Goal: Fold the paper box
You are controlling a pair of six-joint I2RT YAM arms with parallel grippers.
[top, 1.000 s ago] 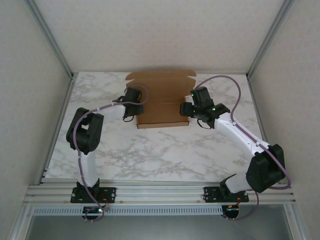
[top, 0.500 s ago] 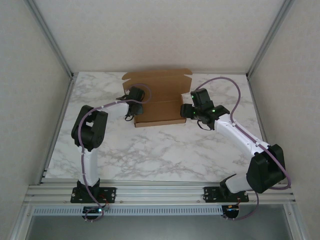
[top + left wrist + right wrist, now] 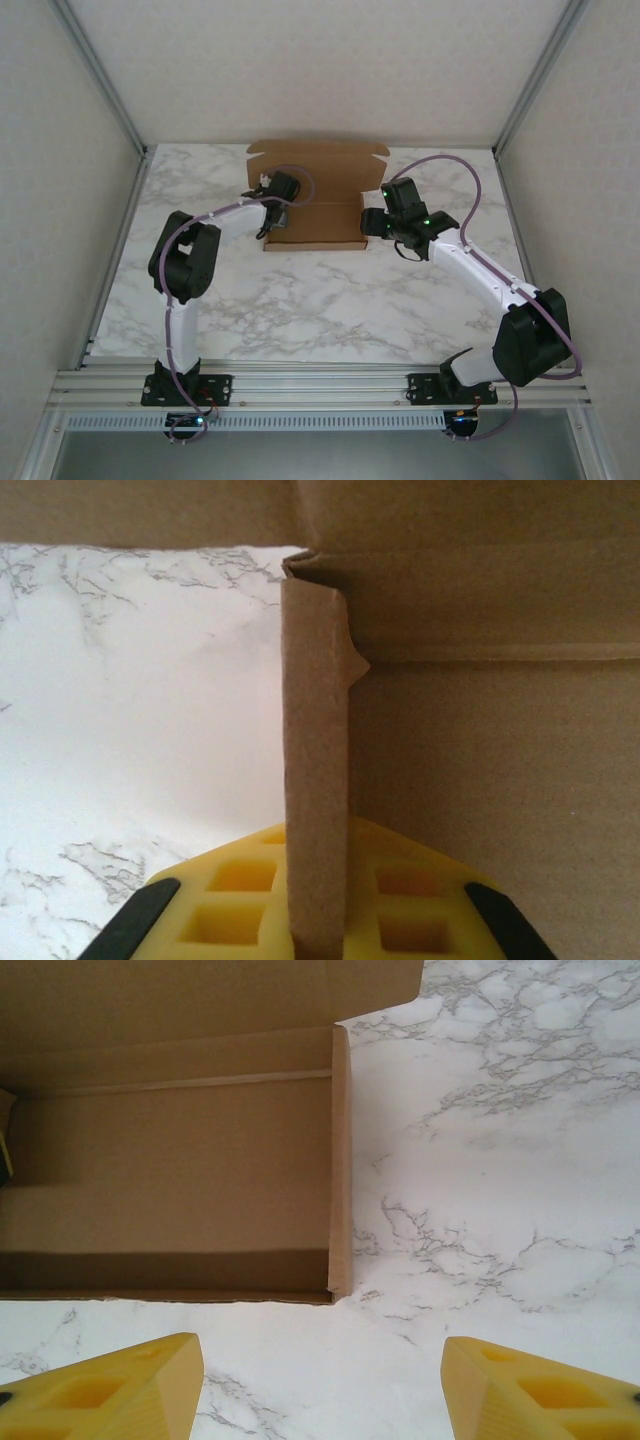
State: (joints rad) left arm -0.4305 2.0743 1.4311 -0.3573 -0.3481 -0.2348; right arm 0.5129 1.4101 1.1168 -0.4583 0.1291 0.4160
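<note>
The paper box is a shallow brown cardboard tray at the back middle of the marble table, its lid flap standing up at the far side. My left gripper is shut on the box's upright left side wall, which runs between the yellow pads; the grip point is. My right gripper hovers open just off the box's right front corner. In the right wrist view its fingertips stand wide apart over bare table, gripper, with the box beyond them.
The marble table has free room in front of the box and to both sides. White panel walls with metal posts close in the left, right and back. An aluminium rail carries the arm bases at the near edge.
My left gripper has closed onto the box's left wall and shifted slightly left. The box has slid a little to the left. The right gripper has hardly moved.
</note>
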